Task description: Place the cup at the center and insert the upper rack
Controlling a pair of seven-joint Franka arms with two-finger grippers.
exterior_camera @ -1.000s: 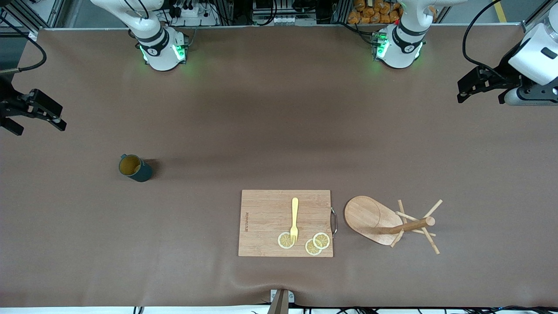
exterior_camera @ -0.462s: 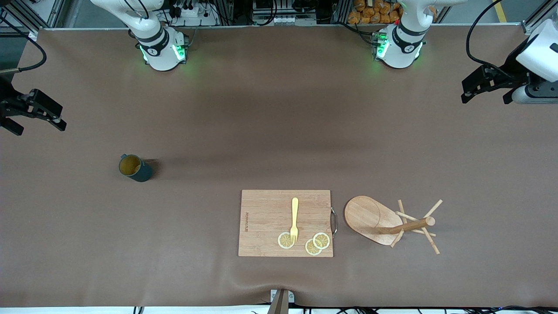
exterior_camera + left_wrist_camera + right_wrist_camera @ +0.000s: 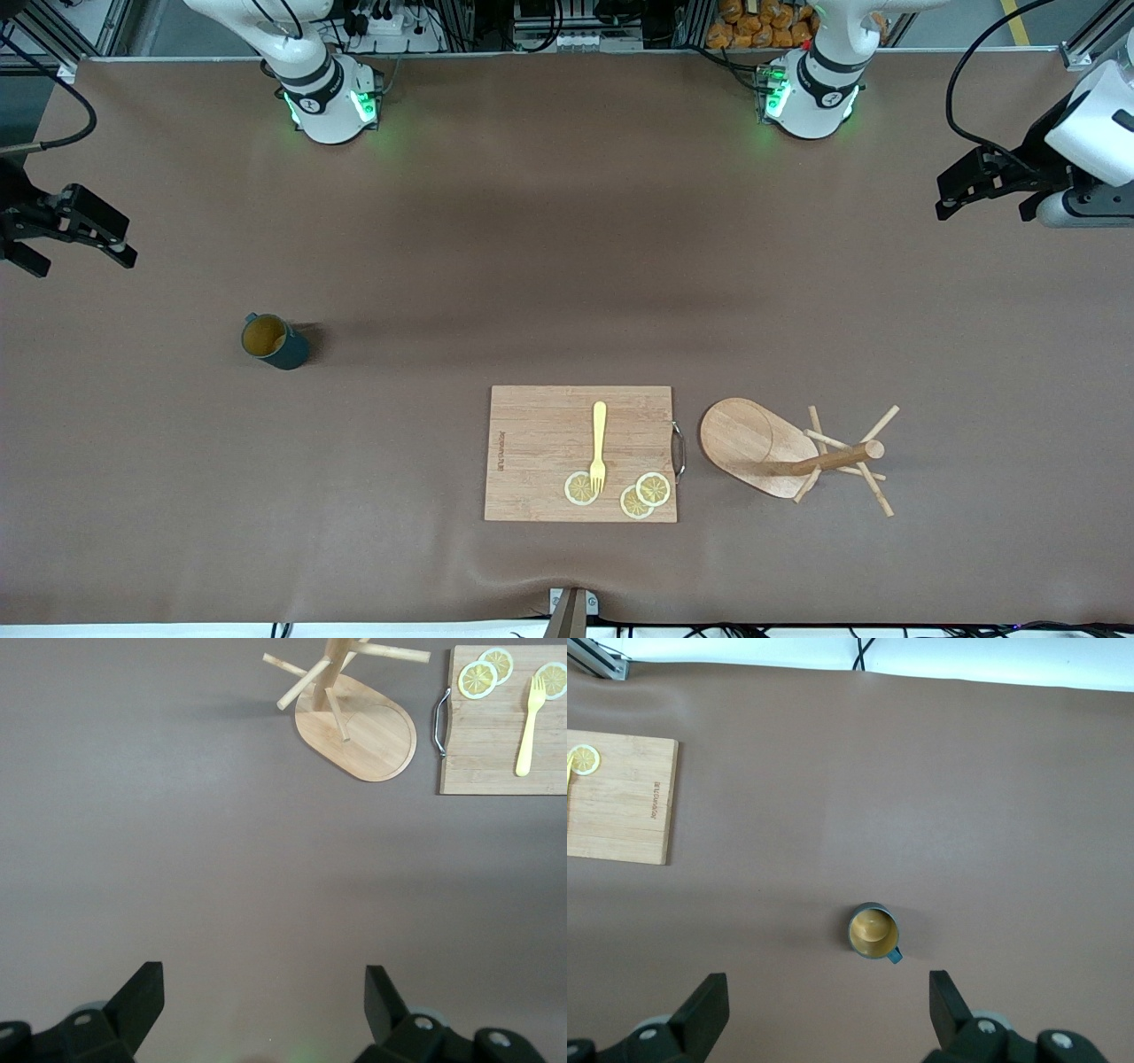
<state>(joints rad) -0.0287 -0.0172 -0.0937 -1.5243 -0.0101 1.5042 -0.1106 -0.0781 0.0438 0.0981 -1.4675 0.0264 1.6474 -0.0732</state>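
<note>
The cup [image 3: 275, 342], a dark teal mug with a tan inside, stands upright toward the right arm's end of the table; the right wrist view shows the cup [image 3: 874, 932] from above. The upper rack [image 3: 749, 443], a light wooden mug tree with an oval base, stands beside the cutting board, toward the left arm's end; the left wrist view also shows the upper rack [image 3: 359, 726]. My right gripper [image 3: 80, 261] [image 3: 828, 988] hangs open and empty above bare table near the cup. My left gripper [image 3: 985, 213] [image 3: 263, 979] is open and empty, high over its end of the table.
A wooden cutting board [image 3: 580, 452] [image 3: 505, 735] [image 3: 616, 806] with a metal handle lies near the front edge. On it lie a yellow fork [image 3: 599, 446] and lemon slices [image 3: 638, 494]. The brown mat [image 3: 567, 266] covers the table.
The left arm's wrist has shifted slightly at its end of the table, its gripper still open. The right arm, cup and rack have not visibly moved.
</note>
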